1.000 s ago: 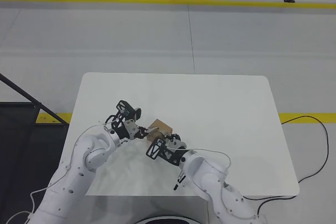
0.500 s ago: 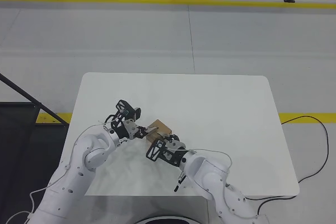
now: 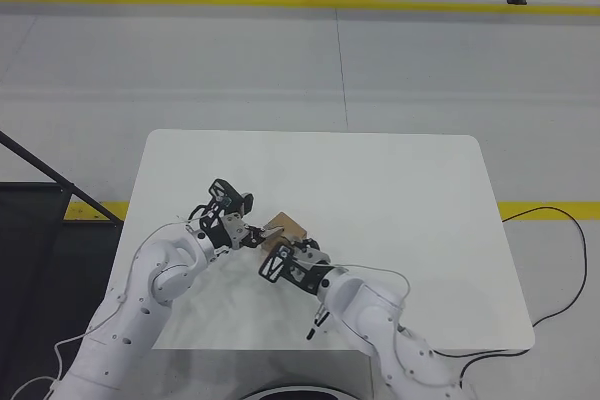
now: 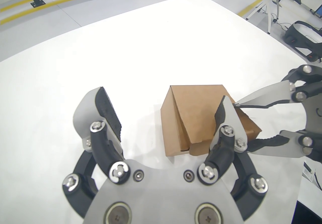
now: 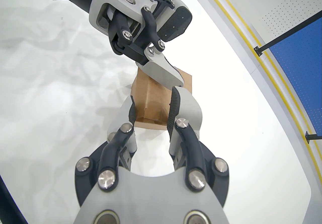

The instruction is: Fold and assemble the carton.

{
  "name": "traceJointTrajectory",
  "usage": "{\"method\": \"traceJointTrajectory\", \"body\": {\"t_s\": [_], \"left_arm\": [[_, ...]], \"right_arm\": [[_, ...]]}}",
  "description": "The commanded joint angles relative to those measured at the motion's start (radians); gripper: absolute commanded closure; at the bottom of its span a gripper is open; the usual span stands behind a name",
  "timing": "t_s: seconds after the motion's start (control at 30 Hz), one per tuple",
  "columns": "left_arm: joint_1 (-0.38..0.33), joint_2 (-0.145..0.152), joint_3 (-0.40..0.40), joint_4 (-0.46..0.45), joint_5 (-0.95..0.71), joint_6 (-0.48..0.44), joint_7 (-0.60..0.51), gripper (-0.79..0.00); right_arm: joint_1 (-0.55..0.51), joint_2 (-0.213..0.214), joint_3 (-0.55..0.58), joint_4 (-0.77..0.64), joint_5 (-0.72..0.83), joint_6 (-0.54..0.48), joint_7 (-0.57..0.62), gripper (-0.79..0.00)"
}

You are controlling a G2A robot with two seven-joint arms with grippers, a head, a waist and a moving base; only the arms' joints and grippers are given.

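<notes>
A small brown cardboard carton (image 3: 285, 224) is lying on a white table (image 3: 400, 180), left of the table's middle and somewhat toward the near edge. It is looking box-shaped, with its top panels folded over and one slanted flap edge overlapping the panel beside it.

The left gripper (image 3: 250, 236) is coming in from the carton's left. In the left wrist view this left gripper (image 4: 163, 99) is standing wide open. One finger (image 4: 226, 119) is resting its tip on the top of the carton (image 4: 196, 114), and the other finger (image 4: 100, 109) is hanging in the air over bare table, well apart from the box.

The right gripper (image 3: 296, 252) is sitting at the carton's near end. In the right wrist view the right gripper (image 5: 153, 95) is straddling that end of the carton (image 5: 153, 106), its jaws narrowed so that a pad is pressing against each side, clasping the box. Just past it, the left gripper (image 5: 182, 48) is spreading open, its lower finger lying on the carton's top.

The left wrist view is also showing the right gripper (image 4: 242, 124) pinching the carton's right-hand end.

The near-left part of the tabletop is looking creased. A black cable (image 3: 570, 250) is trailing across the floor to the table's right.
</notes>
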Motion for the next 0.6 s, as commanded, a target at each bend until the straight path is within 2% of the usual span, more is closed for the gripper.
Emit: {"method": "traceJointTrajectory", "body": {"t_s": [0.0, 0.17, 0.4, 0.57], "left_arm": [[0.000, 0.000, 0.000, 0.000, 0.000, 0.000, 0.000, -0.785], [0.005, 0.001, -0.013, 0.002, -0.002, 0.008, 0.015, -0.785], [0.037, 0.013, -0.096, 0.008, -0.028, 0.031, 0.044, -0.785], [0.050, 0.019, -0.123, 0.023, -0.045, 0.032, -0.004, -0.785]], "right_arm": [[0.003, -0.001, -0.002, 0.004, 0.000, 0.003, 0.003, -0.320], [0.007, -0.004, -0.007, 0.010, -0.004, 0.015, 0.012, -0.289], [0.004, -0.006, -0.003, -0.002, -0.009, 0.019, 0.008, -0.299], [-0.014, -0.003, 0.007, -0.027, -0.019, 0.019, -0.005, -0.311]]}}
